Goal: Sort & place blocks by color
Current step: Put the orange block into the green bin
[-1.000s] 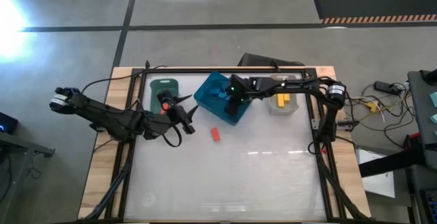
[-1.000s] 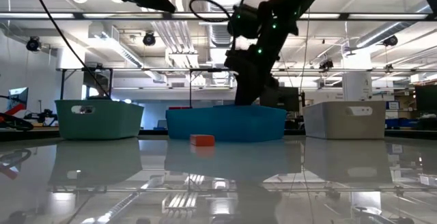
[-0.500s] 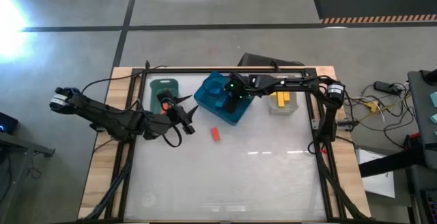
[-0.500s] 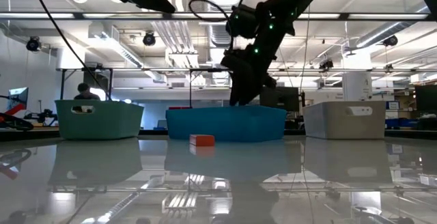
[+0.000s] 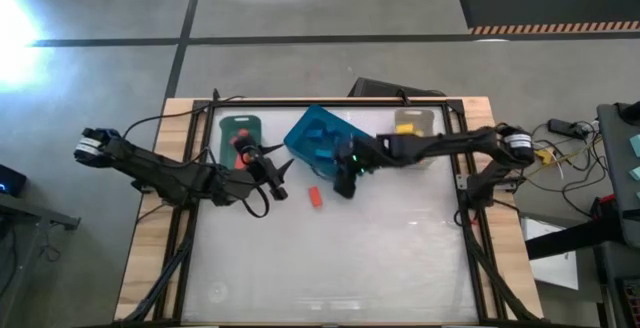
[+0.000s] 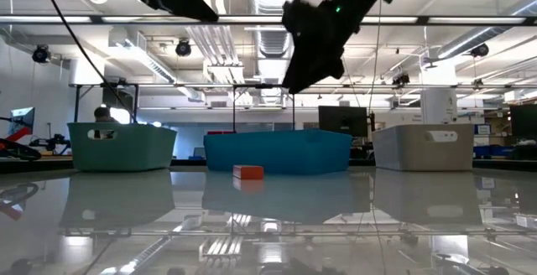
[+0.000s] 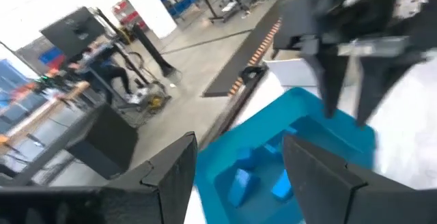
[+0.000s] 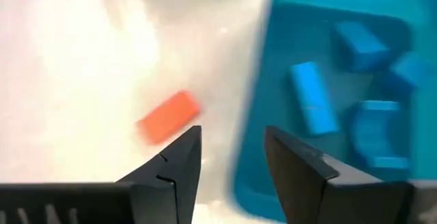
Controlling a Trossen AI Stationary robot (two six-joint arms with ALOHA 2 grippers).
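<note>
Blue bin (image 5: 318,136) just beyond the empty, parted right jaws (image 5: 345,182) holds blue blocks (image 8: 311,98). Red bar (image 5: 314,197) lies on the glossy desk (image 5: 380,258) between both jaws; left jaws (image 5: 278,179) open, empty.

red block (image 5: 314,197) open all sides, blue bin (image 5: 318,140) nr behind

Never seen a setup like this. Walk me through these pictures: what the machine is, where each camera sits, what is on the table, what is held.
Two dark robot arms work at a table. One camera looks straight down, one looks level across the tabletop, and one rides on each wrist. At the back stand a green bin, a blue bin holding blue blocks, and a grey bin. One red block lies loose on the table. The right hand hangs open and empty beside the blue bin, near that block. The left hand waits open by the green bin, holding nothing.
</note>
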